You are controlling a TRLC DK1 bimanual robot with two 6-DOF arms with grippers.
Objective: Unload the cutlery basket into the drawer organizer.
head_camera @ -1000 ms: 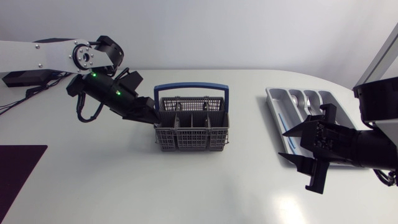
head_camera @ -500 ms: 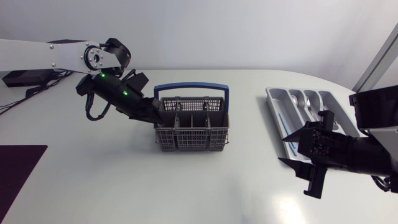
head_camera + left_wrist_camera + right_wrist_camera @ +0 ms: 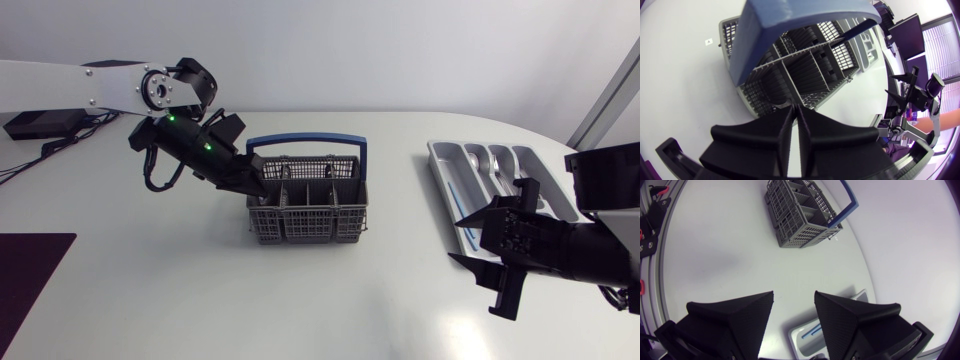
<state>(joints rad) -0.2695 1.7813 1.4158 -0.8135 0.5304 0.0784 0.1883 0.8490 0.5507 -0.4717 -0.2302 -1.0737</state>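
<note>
The basket (image 3: 307, 200) stands mid-table (image 3: 200, 300), with the drawer tray (image 3: 436, 160) well apart at the right. The left wrist view shows the left gripper (image 3: 794, 109) pinched narrow at the basket's end wall. The right gripper (image 3: 794, 300) gapes wide over white tabletop.

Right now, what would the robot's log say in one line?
left gripper: shut, at end of basket | right gripper: open, empty, near organizer

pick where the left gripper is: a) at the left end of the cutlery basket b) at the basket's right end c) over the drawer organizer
a: in the head view the left gripper meets the cutlery basket at its left end, well apart from the drawer organizer.
</note>
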